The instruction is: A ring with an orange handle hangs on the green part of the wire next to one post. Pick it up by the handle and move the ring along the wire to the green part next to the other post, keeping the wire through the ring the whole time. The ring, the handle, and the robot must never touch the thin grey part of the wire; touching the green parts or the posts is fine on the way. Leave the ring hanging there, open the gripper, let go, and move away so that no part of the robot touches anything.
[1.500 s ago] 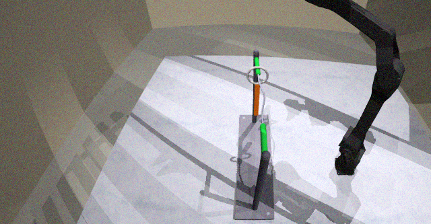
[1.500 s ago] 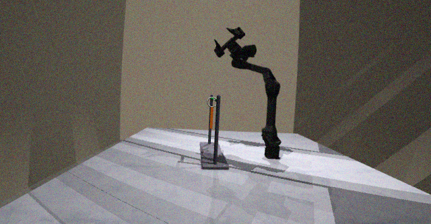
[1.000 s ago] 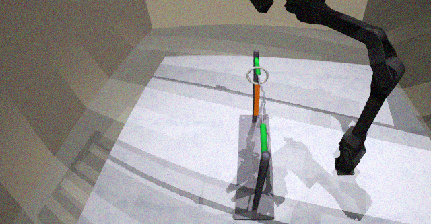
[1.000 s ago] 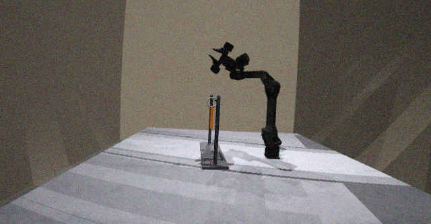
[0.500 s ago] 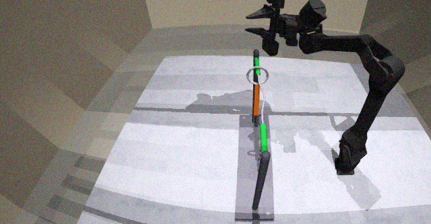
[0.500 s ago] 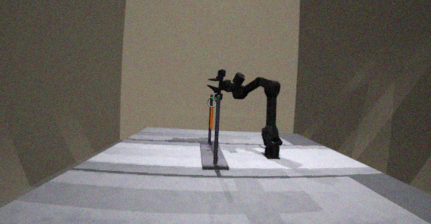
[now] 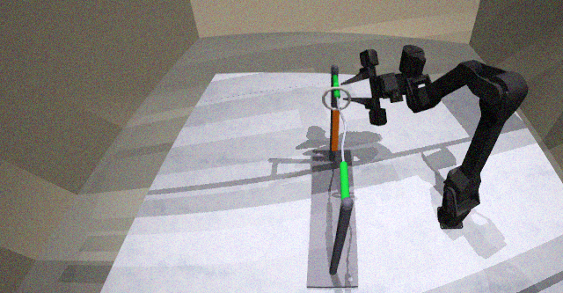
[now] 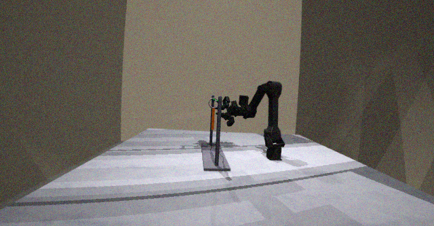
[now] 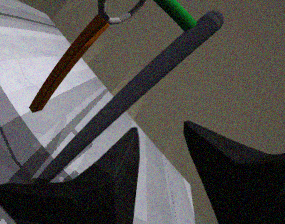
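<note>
You see the thin grey ring (image 7: pixel 336 98) hanging on the far green wire part (image 7: pixel 336 85), its long orange handle (image 7: pixel 335 130) pointing straight down. The black gripper (image 7: pixel 352 91) sits beside the ring, partly open, holding nothing

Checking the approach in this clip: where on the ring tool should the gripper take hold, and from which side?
Grip the orange handle partway down, below the ring, coming in level from the arm's side. It hangs straight and slim, so the jaws can straddle it. The gripper, part-closed on nothing, sits at ring height; it should probably drop lower first.
</note>
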Robot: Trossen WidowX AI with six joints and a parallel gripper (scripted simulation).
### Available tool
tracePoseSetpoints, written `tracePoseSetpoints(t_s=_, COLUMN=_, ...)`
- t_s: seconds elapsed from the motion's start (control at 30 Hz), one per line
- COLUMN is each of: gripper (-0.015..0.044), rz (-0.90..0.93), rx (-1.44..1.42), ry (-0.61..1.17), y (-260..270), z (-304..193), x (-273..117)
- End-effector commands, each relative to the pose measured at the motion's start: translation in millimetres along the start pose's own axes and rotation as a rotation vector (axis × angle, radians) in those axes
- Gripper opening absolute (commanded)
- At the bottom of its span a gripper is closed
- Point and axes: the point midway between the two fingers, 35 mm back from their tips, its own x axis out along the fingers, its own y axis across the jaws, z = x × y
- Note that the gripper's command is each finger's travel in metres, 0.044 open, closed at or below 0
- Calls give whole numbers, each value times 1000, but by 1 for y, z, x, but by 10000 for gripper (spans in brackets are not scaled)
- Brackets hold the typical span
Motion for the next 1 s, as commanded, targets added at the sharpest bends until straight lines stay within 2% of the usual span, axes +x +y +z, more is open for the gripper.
tracePoseSetpoints(t_s=0.0, gripper=160, rz=5, rx=165, ry=25, y=39, z=-10, x=-13)
tracePoseSetpoints(t_s=0.27, gripper=160, rz=-19, rx=504, ry=77, y=118, z=-14, x=-38)
tracePoseSetpoints(t_s=0.47, gripper=160, rz=-34, rx=653, ry=61, y=166, z=7, x=-48)
tracePoseSetpoints(t_s=0.7, gripper=160, rz=-36, rx=675, ry=45, y=178, z=17, x=-50)
tracePoseSetpoints(t_s=0.97, gripper=160, rz=-46, rx=779, ry=145, y=169, z=16, x=-27)
